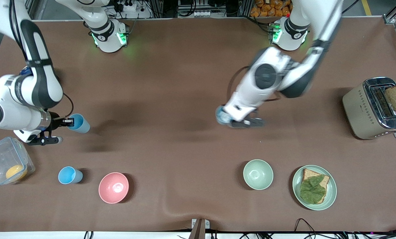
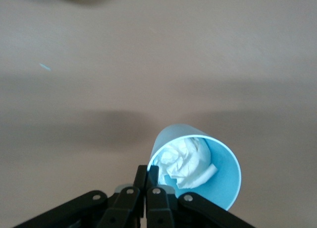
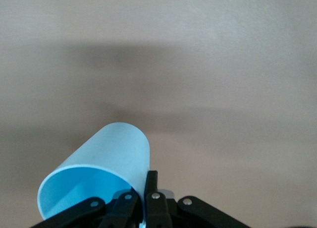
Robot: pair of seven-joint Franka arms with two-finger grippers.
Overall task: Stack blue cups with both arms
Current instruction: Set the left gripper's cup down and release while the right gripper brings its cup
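My right gripper (image 1: 69, 122) is shut on the rim of an empty blue cup (image 1: 81, 123) and holds it tilted above the table toward the right arm's end. In the right wrist view the cup (image 3: 106, 156) lies on its side in the gripper (image 3: 147, 181). My left gripper (image 1: 227, 116) is shut on the rim of a second blue cup (image 1: 220, 116) over the middle of the table. The left wrist view shows this cup (image 2: 225, 181) in the gripper (image 2: 152, 171), with crumpled white paper (image 2: 185, 161) inside. A third blue cup (image 1: 70, 175) stands upright beside the pink bowl (image 1: 113, 187).
A clear plastic box (image 1: 6, 165) with something orange in it sits at the right arm's end. A pale green bowl (image 1: 258, 174) and a green plate (image 1: 330, 196) with bread and lettuce lie near the front camera. A toaster (image 1: 372, 108) holding bread stands at the left arm's end.
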